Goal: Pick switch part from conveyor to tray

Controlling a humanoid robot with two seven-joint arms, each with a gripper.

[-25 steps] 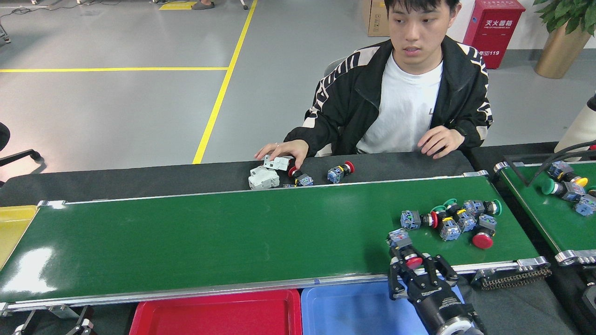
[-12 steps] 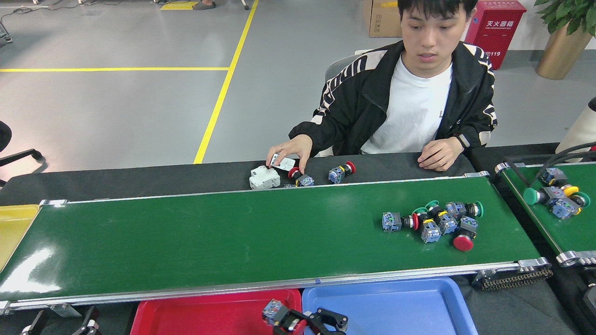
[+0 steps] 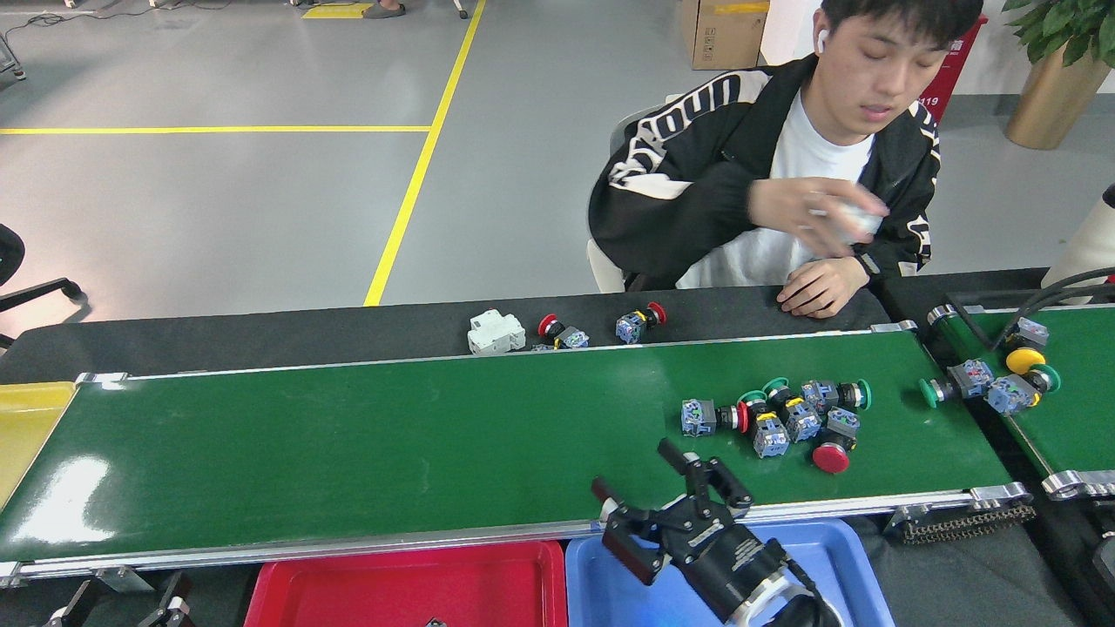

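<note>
A heap of switch parts (image 3: pixel 778 416) with red and green buttons lies on the right part of the dark-green conveyor (image 3: pixel 366 453). My right gripper (image 3: pixel 640 488) hovers over the conveyor's near rail, left of and nearer than the heap, apart from it. Its fingers are spread open with nothing between them. Below the rail stand a red tray (image 3: pixel 409 579) and a blue tray (image 3: pixel 836 553). A small dark piece (image 3: pixel 433 622) shows at the red tray's bottom edge, too cut off to identify. My left gripper is partly in view at the bottom left.
A person sits behind the conveyor, one hand (image 3: pixel 814 296) on the black table strip, the other raised and blurred. A white breaker (image 3: pixel 495 332) and two red-button switches (image 3: pixel 562 333) lie there. A second green belt (image 3: pixel 1071 409) at the right carries more switches. A yellow tray (image 3: pixel 26 427) is at the left.
My right gripper took a red-button switch from the conveyor down over the red tray, then came back up empty and open. The heap rode left. The person lifted a white part off the table.
</note>
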